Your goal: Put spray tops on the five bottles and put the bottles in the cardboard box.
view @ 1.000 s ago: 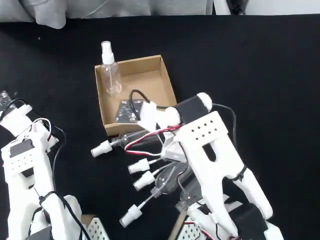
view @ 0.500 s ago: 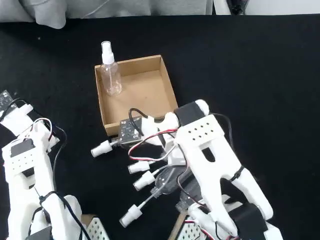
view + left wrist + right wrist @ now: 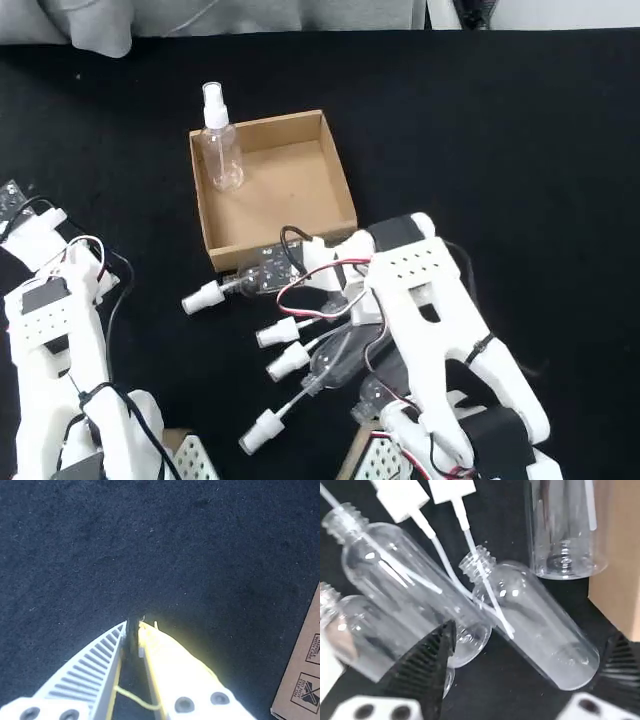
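Cardboard box [image 3: 290, 190]: one capped bottle [image 3: 221, 150] stands upright in its far-left corner. Four loose bottles [image 3: 535, 625] lie on the black surface [image 3: 520, 150] just outside its near wall, their bodies mostly hidden under the right arm (some neck threads bare, spray tops [image 3: 203, 297] pulled out). Right pincer [image 3: 530, 645] is spread above them, drawn back off the box since before. Left pincer [image 3: 134, 630] is pressed together, apart from the box on its right.

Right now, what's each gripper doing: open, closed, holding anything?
Left gripper: closed, holding nothing.
Right gripper: open, holding nothing, with the lying bottles in front of it.
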Controlling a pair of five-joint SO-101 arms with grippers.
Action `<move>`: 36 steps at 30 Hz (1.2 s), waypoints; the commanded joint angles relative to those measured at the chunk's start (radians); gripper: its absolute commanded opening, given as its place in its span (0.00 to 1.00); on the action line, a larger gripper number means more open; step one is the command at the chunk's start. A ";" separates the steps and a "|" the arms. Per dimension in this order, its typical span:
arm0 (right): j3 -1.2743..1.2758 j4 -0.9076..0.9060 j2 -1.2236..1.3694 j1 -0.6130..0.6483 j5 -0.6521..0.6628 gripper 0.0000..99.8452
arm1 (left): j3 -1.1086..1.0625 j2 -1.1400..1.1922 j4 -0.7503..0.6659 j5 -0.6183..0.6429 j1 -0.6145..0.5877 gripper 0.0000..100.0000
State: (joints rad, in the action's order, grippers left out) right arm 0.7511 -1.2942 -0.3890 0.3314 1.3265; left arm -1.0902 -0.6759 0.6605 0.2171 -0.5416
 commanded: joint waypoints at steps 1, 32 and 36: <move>0.021 0.087 -0.045 -0.021 0.014 0.40 | 0.013 -0.035 -0.020 0.002 0.015 0.03; 0.243 0.371 -0.045 -0.029 0.052 0.17 | 0.013 -0.034 -0.020 0.000 0.031 0.03; 0.240 0.371 -0.045 -0.029 0.051 0.12 | -0.013 -0.038 -0.057 0.000 0.035 0.03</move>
State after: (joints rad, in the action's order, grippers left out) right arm 0.9966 -0.9367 -0.3905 0.3284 1.3694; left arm -1.0963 -0.6759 0.6575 0.2171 -0.5247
